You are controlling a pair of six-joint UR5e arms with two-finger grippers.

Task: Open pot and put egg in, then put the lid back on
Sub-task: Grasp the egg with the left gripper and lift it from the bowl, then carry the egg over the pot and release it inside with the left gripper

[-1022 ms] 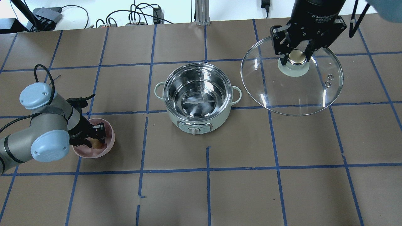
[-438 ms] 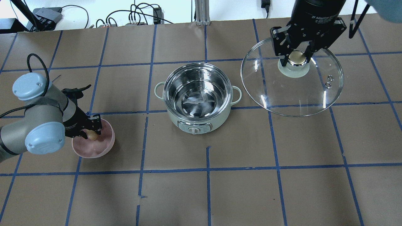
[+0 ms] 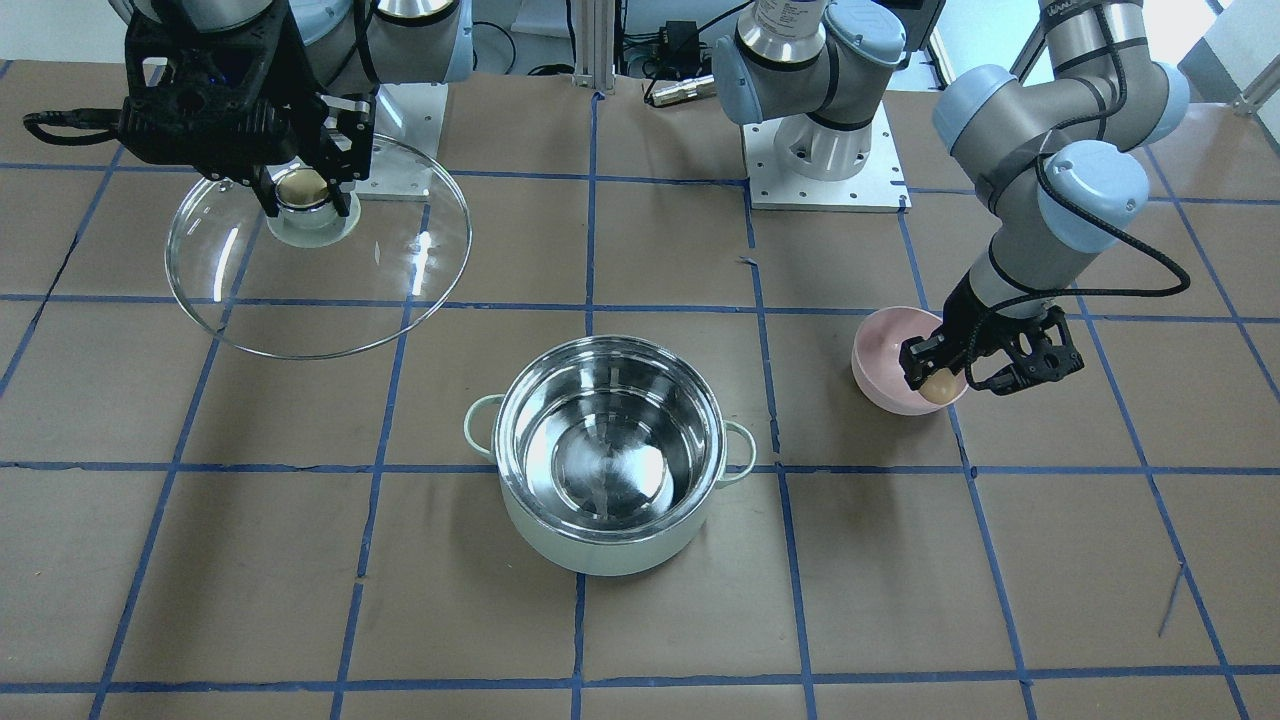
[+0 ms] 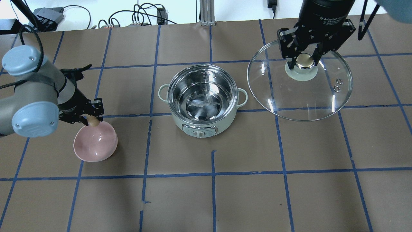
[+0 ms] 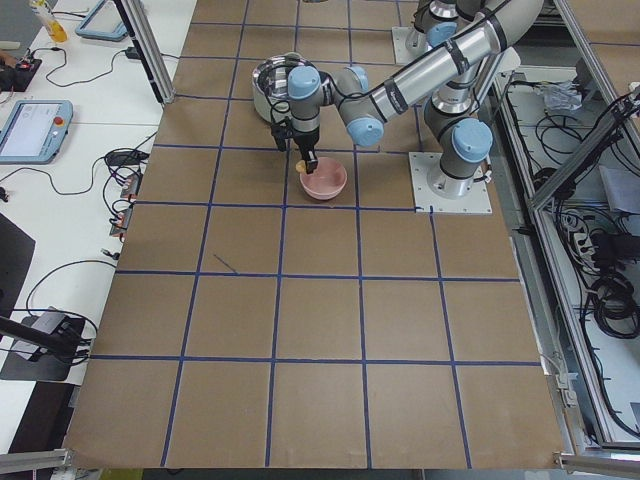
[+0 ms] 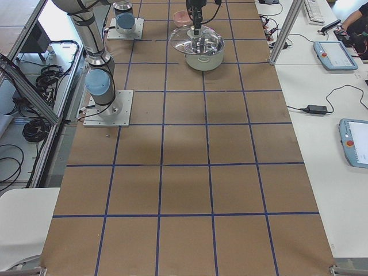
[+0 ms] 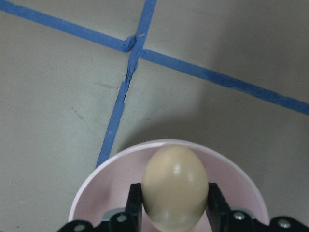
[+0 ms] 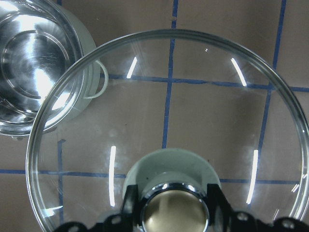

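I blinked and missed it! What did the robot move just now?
The left gripper lifted the egg up out of the pink bowl. The right gripper still holds the lid beside the open, empty pot; nothing else moved.

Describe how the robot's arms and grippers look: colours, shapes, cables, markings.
Left arm and right arm: silver-grey tubes, pale blue round joint caps. Left gripper and right gripper: black, two-fingered. White lettering "2F Adaptive" above the right one; black cable along the left arm.

The left arm (image 4: pixel 33 96) reaches low, jaws half open, while the right arm (image 6: pixel 90 35) hangs higher, jaws likewise half open.
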